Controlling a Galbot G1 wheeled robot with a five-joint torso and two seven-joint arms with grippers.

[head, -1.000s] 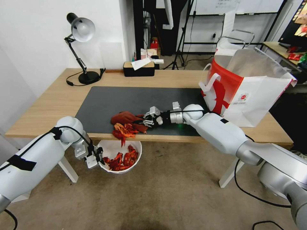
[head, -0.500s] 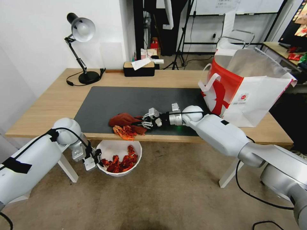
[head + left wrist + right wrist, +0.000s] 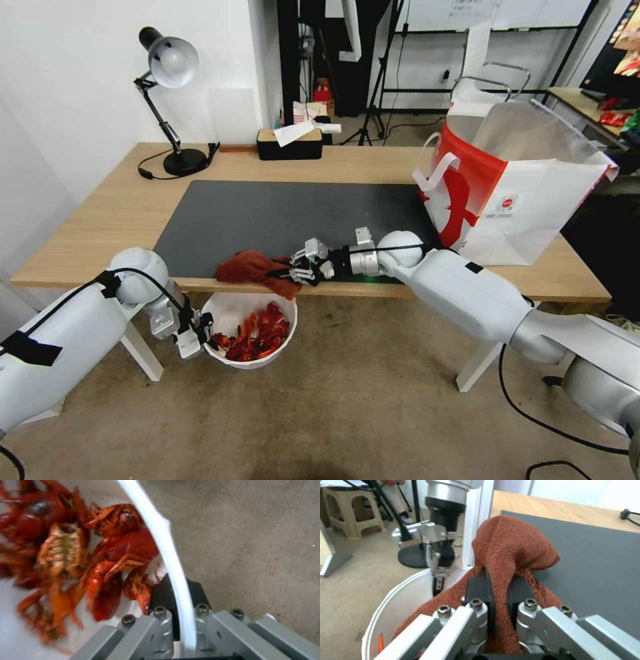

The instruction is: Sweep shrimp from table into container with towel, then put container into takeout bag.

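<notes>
Right gripper (image 3: 285, 272) is clamped on the rust-red towel (image 3: 250, 265), which lies bunched at the table's (image 3: 120, 207) near edge, partly overhanging it. Left gripper (image 3: 200, 331) pinches the white container's (image 3: 283, 308) rim, holding it below that edge. Shrimp (image 3: 253, 337) lie piled inside the container. Takeout bag (image 3: 527, 193) stands open on the table's right end.

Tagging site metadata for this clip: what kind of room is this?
Likely a lab or office workspace, not a kitchen: a wood table with a desk lamp and a tissue box, tripod stands behind, and a whiteboard on the far wall.
</notes>
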